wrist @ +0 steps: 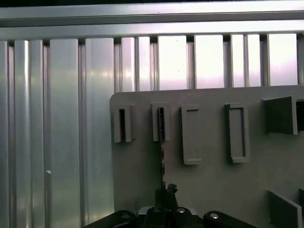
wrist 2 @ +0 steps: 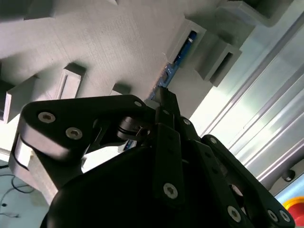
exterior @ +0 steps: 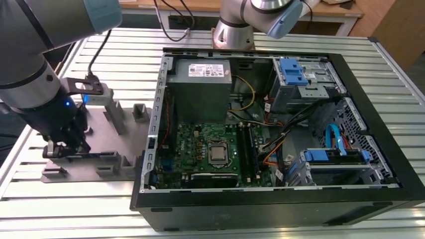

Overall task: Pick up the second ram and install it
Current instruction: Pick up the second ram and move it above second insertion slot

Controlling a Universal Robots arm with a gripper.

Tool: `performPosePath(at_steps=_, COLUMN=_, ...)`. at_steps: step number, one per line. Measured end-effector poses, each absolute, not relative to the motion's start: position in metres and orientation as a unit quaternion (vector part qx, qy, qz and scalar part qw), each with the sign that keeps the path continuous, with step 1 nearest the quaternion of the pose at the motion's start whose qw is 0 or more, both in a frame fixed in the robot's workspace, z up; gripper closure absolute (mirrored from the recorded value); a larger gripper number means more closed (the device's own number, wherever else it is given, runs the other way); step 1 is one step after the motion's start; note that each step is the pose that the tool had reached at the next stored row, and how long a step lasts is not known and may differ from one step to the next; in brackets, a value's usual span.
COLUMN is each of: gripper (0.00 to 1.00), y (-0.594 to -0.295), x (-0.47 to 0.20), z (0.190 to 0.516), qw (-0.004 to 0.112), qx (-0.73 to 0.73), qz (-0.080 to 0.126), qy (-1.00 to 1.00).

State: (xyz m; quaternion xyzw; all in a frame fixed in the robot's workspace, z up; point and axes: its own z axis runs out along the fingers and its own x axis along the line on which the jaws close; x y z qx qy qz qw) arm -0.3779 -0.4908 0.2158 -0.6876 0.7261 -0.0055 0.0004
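1. Exterior view: the gripper [exterior: 63,148] is down on the grey holder [exterior: 99,124], at 9 o'clock from the open computer [exterior: 265,211]. Its tips are hard to see.
2. Second wrist view: the gripper [wrist 2: 164,97] pinches the blue second ram [wrist 2: 179,53], which stands in a holder slot.
3. First wrist view: the second ram [wrist: 162,156] is a thin dark line, and the gripper [wrist: 166,191] is cut off.

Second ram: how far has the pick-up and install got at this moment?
Nothing finished yet. The second ram stands on edge in the grey holder block beside the open computer case. In hand: the gripper is right at the stick. Left: lifting it out and seating it on the motherboard.
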Motion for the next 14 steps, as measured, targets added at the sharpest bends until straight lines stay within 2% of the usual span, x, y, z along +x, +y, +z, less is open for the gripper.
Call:
performPosePath(at_steps=12, gripper=0.92, y=-0.4908, x=-0.3781, z=0.2140, qw=0.000, qx=-0.650, qz=-0.005, qy=0.760)
performPosePath(at_steps=13, gripper=0.86, y=-0.4908, x=-0.3781, z=0.2140, qw=0.000, qx=-0.650, qz=-0.005, qy=0.760)
performPosePath(at_steps=14, gripper=0.86, y=-0.4908, x=-0.3781, z=0.2140, qw=0.000, qx=-0.650, qz=-0.005, qy=0.760)
